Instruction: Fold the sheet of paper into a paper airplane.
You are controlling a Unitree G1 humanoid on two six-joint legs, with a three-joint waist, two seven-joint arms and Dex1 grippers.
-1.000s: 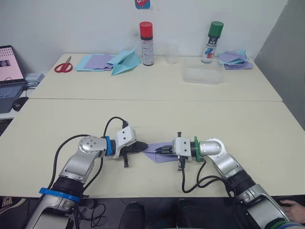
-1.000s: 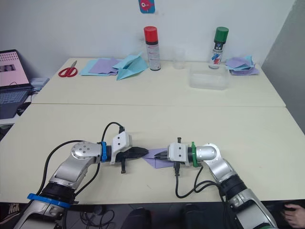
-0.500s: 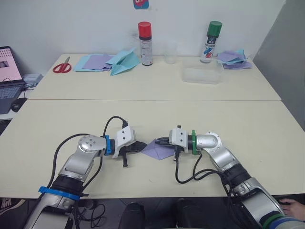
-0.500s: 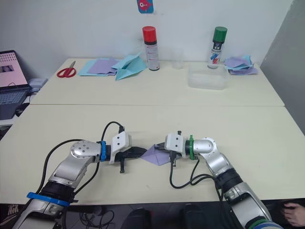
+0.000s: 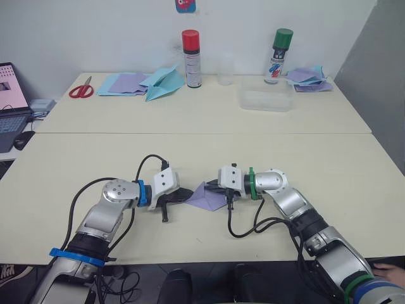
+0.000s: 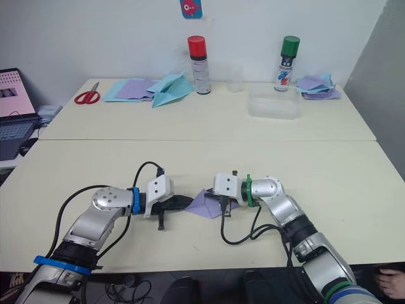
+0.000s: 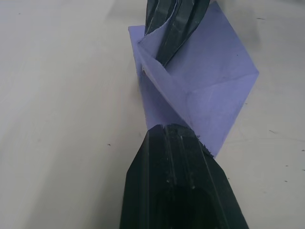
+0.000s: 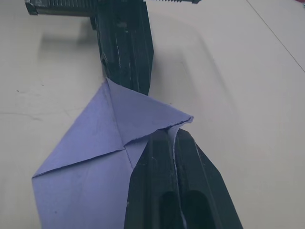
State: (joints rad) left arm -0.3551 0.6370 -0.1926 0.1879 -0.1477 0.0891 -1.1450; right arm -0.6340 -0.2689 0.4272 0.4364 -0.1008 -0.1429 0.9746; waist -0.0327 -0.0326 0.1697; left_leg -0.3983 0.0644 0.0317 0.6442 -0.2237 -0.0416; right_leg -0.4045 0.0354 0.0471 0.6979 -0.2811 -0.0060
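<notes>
Thin lavender-purple sheet of paper (image 5: 209, 197), partly folded with one flap raised, lying near the front edge of the pale cream table (image 5: 329, 164), between the two arms. Left gripper (image 5: 184, 195), black fingers pressed together, tip resting on the sheet's left corner (the left wrist view shows its closed fingers (image 7: 177, 157) meeting the paper's edge, though whether any paper lies between them cannot be told). Right gripper (image 5: 214, 187), fingers closed on the raised flap, the paper's edge running between them in the right wrist view (image 8: 172, 143). On the far table, well apart from the work: red-handled scissors (image 5: 82, 89), flat light-blue and purple sheets (image 5: 124, 83), a larger light-blue paper plane (image 5: 163, 81), a red-capped spray can (image 5: 190, 58), a clear plastic cup (image 5: 226, 71), a green-capped spray can (image 5: 279, 56), a clear plastic tray (image 5: 266, 99), and a loose pile of purple and blue papers (image 5: 306, 79). An open laptop (image 5: 11, 104) at the far left
</notes>
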